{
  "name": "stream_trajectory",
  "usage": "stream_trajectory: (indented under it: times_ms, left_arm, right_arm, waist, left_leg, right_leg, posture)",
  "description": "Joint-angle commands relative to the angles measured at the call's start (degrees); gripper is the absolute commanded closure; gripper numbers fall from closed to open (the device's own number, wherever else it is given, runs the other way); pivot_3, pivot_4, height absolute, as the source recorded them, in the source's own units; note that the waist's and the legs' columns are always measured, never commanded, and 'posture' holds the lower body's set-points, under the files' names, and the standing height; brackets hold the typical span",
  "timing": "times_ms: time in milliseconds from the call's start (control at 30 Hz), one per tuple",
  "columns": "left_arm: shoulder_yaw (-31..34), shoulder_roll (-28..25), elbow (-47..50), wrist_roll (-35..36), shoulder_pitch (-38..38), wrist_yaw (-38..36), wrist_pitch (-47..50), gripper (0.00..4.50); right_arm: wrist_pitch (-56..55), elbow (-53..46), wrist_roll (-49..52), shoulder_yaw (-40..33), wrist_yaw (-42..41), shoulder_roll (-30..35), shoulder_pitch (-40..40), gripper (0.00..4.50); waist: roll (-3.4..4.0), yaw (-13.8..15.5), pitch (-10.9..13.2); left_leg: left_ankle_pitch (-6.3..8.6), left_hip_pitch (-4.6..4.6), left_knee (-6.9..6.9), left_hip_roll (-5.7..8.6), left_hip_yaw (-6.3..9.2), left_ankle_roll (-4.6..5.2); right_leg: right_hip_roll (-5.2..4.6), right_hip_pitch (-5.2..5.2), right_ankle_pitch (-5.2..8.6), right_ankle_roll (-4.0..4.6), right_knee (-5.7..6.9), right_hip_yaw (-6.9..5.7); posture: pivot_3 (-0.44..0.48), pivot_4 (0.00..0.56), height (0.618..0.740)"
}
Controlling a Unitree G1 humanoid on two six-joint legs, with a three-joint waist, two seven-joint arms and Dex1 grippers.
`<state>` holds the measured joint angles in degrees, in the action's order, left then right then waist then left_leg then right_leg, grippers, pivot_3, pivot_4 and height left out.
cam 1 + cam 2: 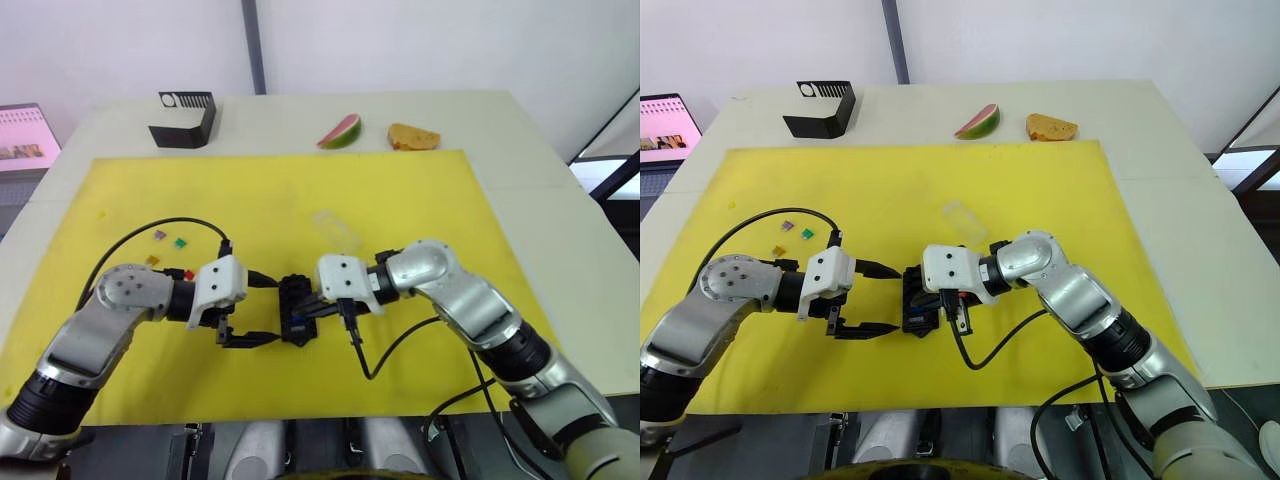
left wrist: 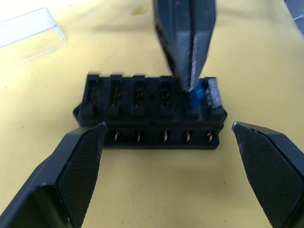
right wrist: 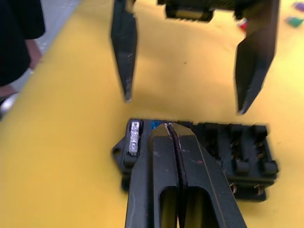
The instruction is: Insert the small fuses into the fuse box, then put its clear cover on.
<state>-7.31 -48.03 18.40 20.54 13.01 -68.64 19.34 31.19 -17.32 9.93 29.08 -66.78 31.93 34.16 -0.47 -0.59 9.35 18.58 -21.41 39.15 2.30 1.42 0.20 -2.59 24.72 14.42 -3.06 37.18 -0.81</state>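
Left tool [image 1: 262, 311]: frame centre-left, fingers spread wide, empty, facing fuse box [image 1: 296, 310].
Right tool [image 2: 191, 88]: fingers pressed together, tips on blue fuse [image 2: 198, 96] in box.

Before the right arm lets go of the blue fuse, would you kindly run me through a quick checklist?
1. Right claw tips together on the blue fuse at the fuse box: ok.
2. Blue fuse fully seated: cannot tell, the tips hide it.
3. Grey fuse sits in the end slot beside it: ok.
4. Left claw open, straddling the box without touching it: ok.
5. Clear cover off the box, on the yellow mat: ok.
6. Remaining fuses loaded: not ok, they lie loose on the mat.
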Motion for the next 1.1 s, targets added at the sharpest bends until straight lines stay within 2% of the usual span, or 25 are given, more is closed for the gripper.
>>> stream_trajectory:
  times_ms: [33,267,500,767,867,933,1100]
  left_arm:
    - [0.7,-0.1,0.7,0.2,0.5,-0.1,-0.8,0.0]
    - [0.7,-0.2,0.3,0.1,0.7,-0.3,-0.9,0.0]
    - [0.7,0.0,0.7,0.3,0.4,-0.1,-0.8,0.0]
    - [0.9,-0.3,0.8,0.8,0.1,-0.6,-0.8,0.0]
    - [0.9,-0.3,0.9,0.8,0.1,-0.8,-0.9,0.0]
    - [1.0,-0.4,1.0,0.8,0.1,-0.9,-0.8,0.0]
    - [1.2,-0.5,1.1,0.8,0.0,-1.2,-0.8,0.0]
  right_arm:
    - [0.6,0.0,-0.8,1.6,0.6,-0.6,-0.4,4.46]
    - [1.0,0.5,-0.4,-0.1,1.8,-1.7,0.2,4.46]
    - [1.8,-1.7,4.6,-4.8,2.5,-3.5,1.1,4.46]
    - [2.7,-3.3,6.6,-5.8,1.6,-1.8,0.0,4.46]
    - [2.8,-3.9,6.8,-5.4,1.7,-1.3,-0.4,3.66]
    - [2.3,-3.9,6.2,-4.9,2.0,-1.1,-0.5,2.74]
    - [1.2,-2.8,4.6,-3.8,2.8,-1.2,-0.7,2.74]
  waist:
    - [0.0,-0.1,0.0]
    - [0.0,0.0,0.0]
    - [0.01,0.0,0.0]
    - [0.01,0.0,0.0]
    - [0.01,0.0,0.0]
    - [0.01,0.0,0.0]
    - [0.01,0.0,0.0]
  left_leg:
    - [0.0,0.0,0.0,0.0,0.0,0.0]
    - [0.0,0.0,0.0,0.0,0.0,-0.01]
    - [0.0,-0.02,0.0,0.0,0.0,-0.01]
    - [0.0,-0.03,0.0,0.0,0.0,0.0]
    - [0.0,-0.03,0.0,0.0,0.0,0.0]
    - [0.0,-0.03,-0.01,0.0,0.0,0.0]
    - [0.0,-0.03,-0.01,0.0,0.0,0.0]
  right_leg:
    - [0.0,0.0,0.0,0.0,0.0,0.0]
    - [0.0,0.02,0.0,0.0,0.01,0.0]
    - [0.0,0.03,0.0,0.0,0.01,0.0]
    - [0.0,0.03,0.0,0.0,0.01,0.0]
    - [0.0,0.03,0.0,0.0,0.0,0.0]
    - [0.0,0.04,0.0,0.0,0.0,0.0]
    - [0.0,0.04,0.0,0.0,0.0,0.0]
  posture:
    - [0.0,0.15,0.74]
    - [0.0,0.15,0.74]
    - [0.0,0.15,0.74]
    - [0.0,0.15,0.74]
    - [0.0,0.15,0.74]
    - [0.0,0.15,0.74]
    - [0.0,0.15,0.74]
